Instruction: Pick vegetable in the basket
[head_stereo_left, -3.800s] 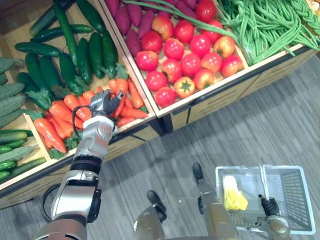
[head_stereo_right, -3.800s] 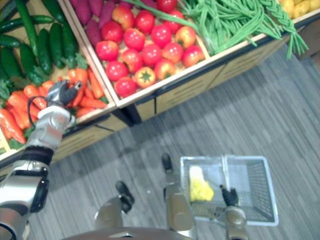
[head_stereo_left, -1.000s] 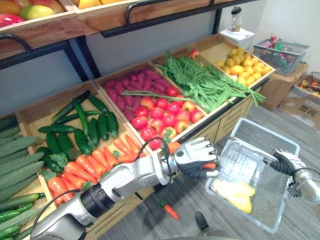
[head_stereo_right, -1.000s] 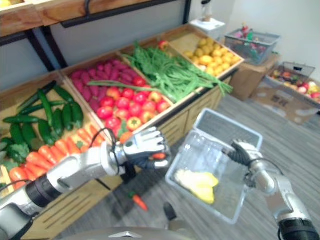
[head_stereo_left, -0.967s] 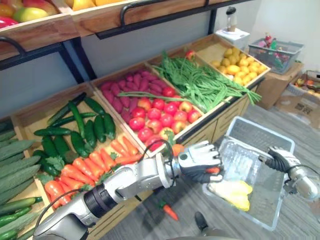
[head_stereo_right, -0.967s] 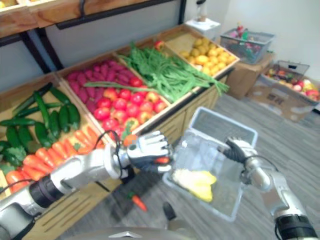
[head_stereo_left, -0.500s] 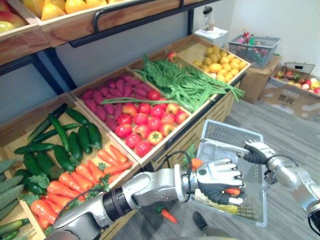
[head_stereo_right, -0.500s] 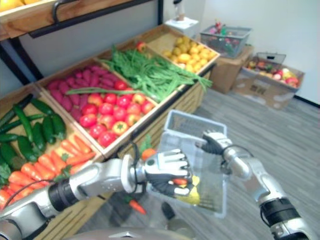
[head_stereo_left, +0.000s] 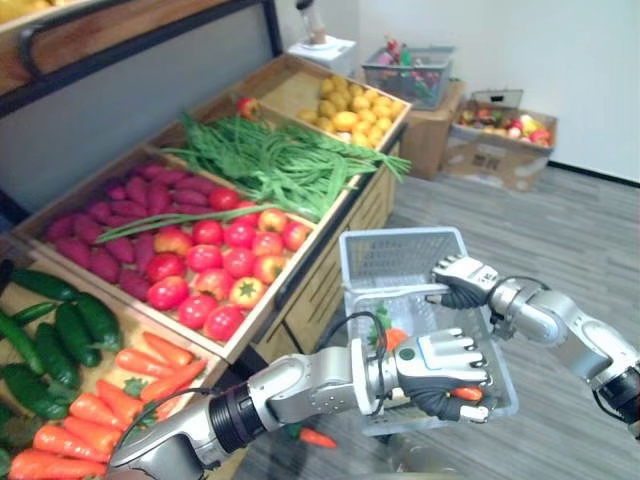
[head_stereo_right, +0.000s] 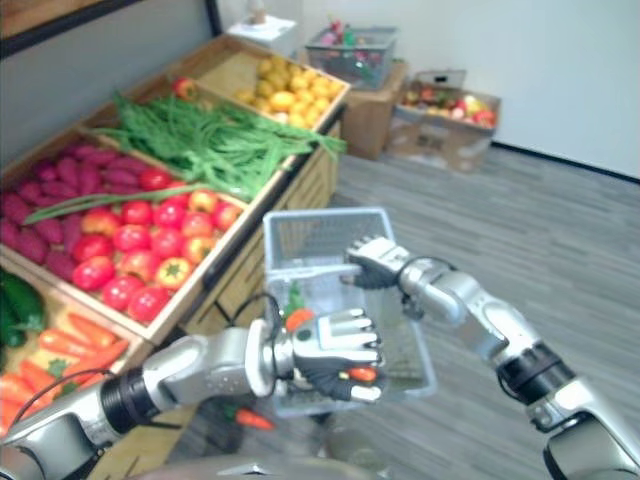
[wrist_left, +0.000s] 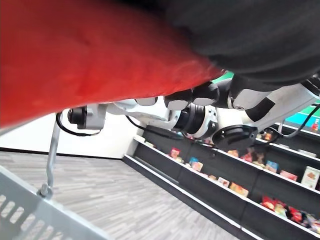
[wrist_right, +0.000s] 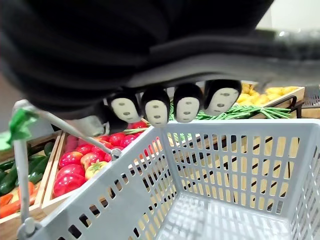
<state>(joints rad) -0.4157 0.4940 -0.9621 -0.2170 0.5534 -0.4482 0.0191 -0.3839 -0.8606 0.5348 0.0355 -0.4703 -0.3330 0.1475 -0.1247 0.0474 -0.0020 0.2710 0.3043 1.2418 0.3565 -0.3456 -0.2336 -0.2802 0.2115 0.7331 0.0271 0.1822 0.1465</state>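
Lying in the grip of the left robot hand (head_stereo_left: 440, 357), the carrot (head_stereo_left: 395, 338) is over the grey plastic basket (head_stereo_left: 392, 250), near its front edge. The fingers of this robot hand are curled round the carrot, so most of its body is hidden. One sees the thick orange end with some green leaf on the wrist side, and the thin tip coming out past the dark fingertips. In the left wrist view the carrot (wrist_left: 95, 60) is a big red-orange surface very close to the camera, and its shape is hard to make out. Whether it touches the basket I cannot tell, because the robot hand covers the inside of the basket there.

The right robot hand (head_stereo_left: 462, 283) is closed round the basket's handle (head_stereo_left: 400, 293). In the right wrist view its fingertips show pale pads, and the dark part of the hand close to the camera is blurred.

Just beside the basket is a wooden stand (head_stereo_left: 310, 290) with tomatoes (head_stereo_left: 230, 262), green beans (head_stereo_left: 275, 160), purple roots (head_stereo_left: 105, 250) and yellow fruit (head_stereo_left: 345, 110). Cucumbers (head_stereo_left: 70, 335) and more carrots (head_stereo_left: 110, 405) are cut off at the edge. A small carrot (head_stereo_left: 316, 437) lies on the floor (head_stereo_left: 560, 200) under the left arm. Further away, a second grey basket (head_stereo_left: 405, 72) stands on a cardboard box (head_stereo_left: 428, 135), near an open box (head_stereo_left: 495, 155) of produce. The print on the open box is too small to read.
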